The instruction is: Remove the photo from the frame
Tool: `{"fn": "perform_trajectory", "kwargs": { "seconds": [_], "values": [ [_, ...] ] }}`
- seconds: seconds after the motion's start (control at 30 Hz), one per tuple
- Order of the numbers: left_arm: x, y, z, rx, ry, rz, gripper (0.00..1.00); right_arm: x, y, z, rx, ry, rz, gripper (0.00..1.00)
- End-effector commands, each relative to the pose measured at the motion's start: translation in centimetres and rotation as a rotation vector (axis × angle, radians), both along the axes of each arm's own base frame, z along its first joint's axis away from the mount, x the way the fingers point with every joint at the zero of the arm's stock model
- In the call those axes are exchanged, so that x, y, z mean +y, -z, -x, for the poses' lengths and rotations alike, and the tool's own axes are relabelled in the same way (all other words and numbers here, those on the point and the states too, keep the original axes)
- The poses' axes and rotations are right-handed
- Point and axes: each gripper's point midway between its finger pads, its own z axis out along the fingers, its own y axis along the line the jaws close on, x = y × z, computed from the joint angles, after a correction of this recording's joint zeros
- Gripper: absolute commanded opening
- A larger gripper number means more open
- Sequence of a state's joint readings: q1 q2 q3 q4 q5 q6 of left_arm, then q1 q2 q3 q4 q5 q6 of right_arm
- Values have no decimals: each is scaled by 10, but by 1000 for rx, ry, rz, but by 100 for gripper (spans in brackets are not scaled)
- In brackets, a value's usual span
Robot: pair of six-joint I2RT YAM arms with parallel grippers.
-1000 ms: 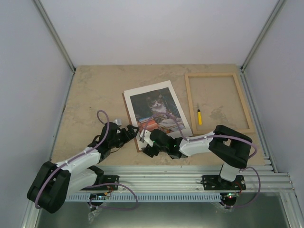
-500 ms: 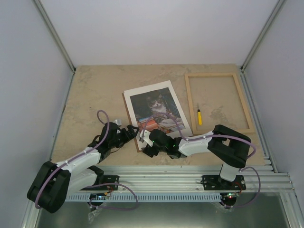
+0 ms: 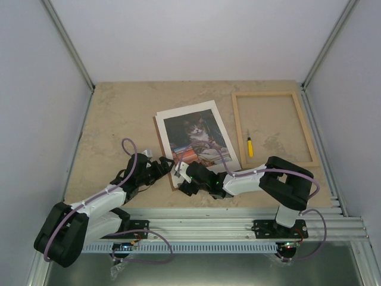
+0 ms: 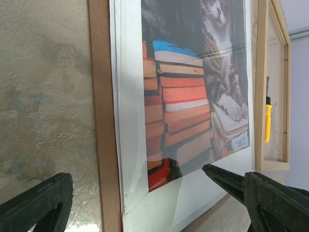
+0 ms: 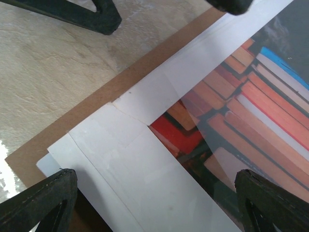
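- The top external camera is looking down from high above the near edge, taking in the whole table [image 3: 113, 125].
- The left wrist camera is sitting low and close, facing across the photo [image 4: 193, 96] toward the frame [image 4: 260, 87].
- The right wrist camera is looking down from very near at the photo's white-bordered near corner.
- All three are sharing that book-stack corner.

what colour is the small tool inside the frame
The tool is yellow with a dark tip, clearest in the left wrist view.
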State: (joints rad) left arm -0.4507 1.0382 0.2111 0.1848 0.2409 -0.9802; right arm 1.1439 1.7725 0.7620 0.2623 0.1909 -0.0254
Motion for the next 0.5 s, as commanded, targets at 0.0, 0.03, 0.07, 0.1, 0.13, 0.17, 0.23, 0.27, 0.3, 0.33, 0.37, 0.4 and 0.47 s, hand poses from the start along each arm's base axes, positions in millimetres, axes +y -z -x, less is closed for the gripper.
{"fn": "perform_trajectory", "kwargs": {
  "seconds": [0.0, 0.03, 0.07, 0.1, 0.13, 0.17, 0.23, 0.27, 0.3, 0.33, 0.37, 0.4, 0.47],
  "values": [
    [-2, -5, 0, -18, 14, 9, 98, -5, -5, -13, -39, 72, -6, 90],
    [-2, -5, 0, -18, 15, 10, 98, -6, -6, -15, -46, 80, -9, 90],
    [-3, -5, -1, -19, 15, 11, 98, -7, -8, -16, -44, 93, -17, 89],
    [-3, -6, -1, -19, 16, 13, 98, -9, -8, -17, -39, 109, -26, 90],
    [-3, -6, -1, -19, 16, 15, 98, -10, -10, -19, -44, 122, -30, 90],
    [-4, -6, -1, -20, 17, 17, 98, -12, -11, -21, -48, 136, -31, 90],
    [-5, -7, -1, -21, 20, 23, 98, -16, -10, -26, -53, 169, -25, 90],
    [-5, -8, -1, -21, 22, 27, 98, -19, -10, -30, -53, 188, -22, 90],
    [-6, -8, -1, -19, 25, 32, 98, -22, -9, -32, -53, 204, -18, 90],
    [-7, -9, -1, -21, 26, 36, 98, -24, -9, -35, -50, 218, -19, 90],
    [-7, -8, -1, -20, 26, 39, 98, -25, -9, -37, -47, 230, -21, 90],
    [-8, -9, -1, -21, 28, 42, 98, -26, -9, -38, -47, 239, -24, 90],
    [-9, -10, -1, -22, 32, 52, 98, -29, -10, -43, -44, 260, -26, 90]
  ]
}}
